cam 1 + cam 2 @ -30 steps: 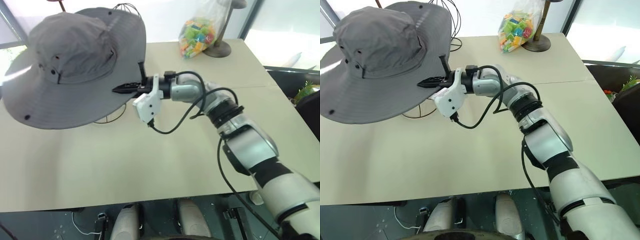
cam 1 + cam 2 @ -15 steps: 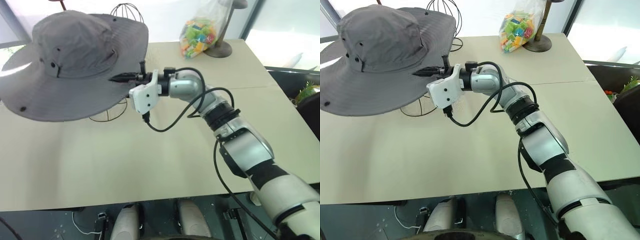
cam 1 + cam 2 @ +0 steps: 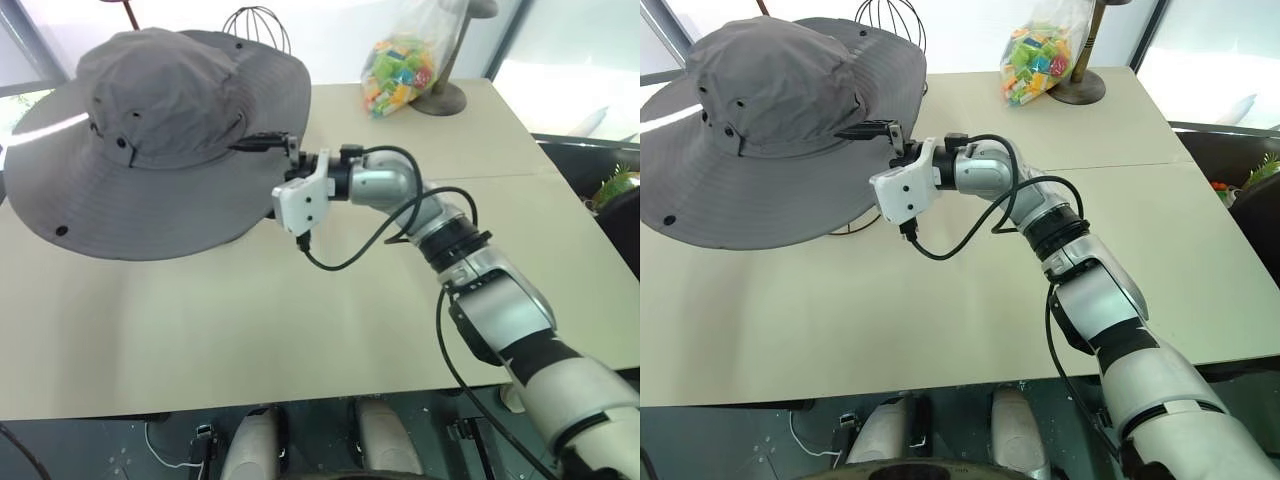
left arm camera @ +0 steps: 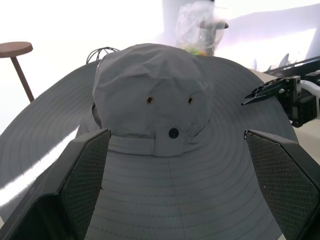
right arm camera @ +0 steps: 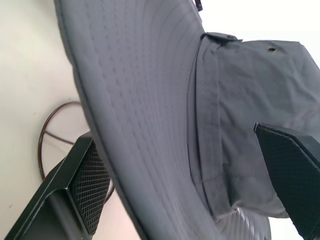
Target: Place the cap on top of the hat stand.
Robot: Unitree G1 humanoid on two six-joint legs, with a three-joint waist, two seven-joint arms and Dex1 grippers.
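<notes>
While the cap [image 3: 165, 140] sits in the upper left of the head views, its crown up and its wide brim spread over the table [image 3: 300, 330], I judge the main part of the task as good as done. Under the brim's near edge a piece of the hat stand's [image 3: 847, 228] wire ring base shows on the table. The right wrist view shows that ring below the brim too, so the cap looks to be resting on the stand's cage, which the fabric hides. I cannot tell whether the crown is seated squarely; the brim hangs lower toward the left edge of the frame.

My right pincer [image 3: 262, 152] stands wide open at the brim's right edge, level and pointing left. One finger is above the brim near the crown and the other below it, with the fabric between them but not clamped. My left pincer [image 4: 175, 150] is also spread wide, with the crown straight ahead and nothing in its grip.

What seems left is to draw both pincers clear without catching the floppy brim or chin cord, then see that the cap stays put. A smaller wire stand [image 3: 255, 22] peeks above the brim at the top of the frame. A bag of coloured blocks [image 3: 400, 65] lies at upper centre-right, well apart from the cap.
</notes>
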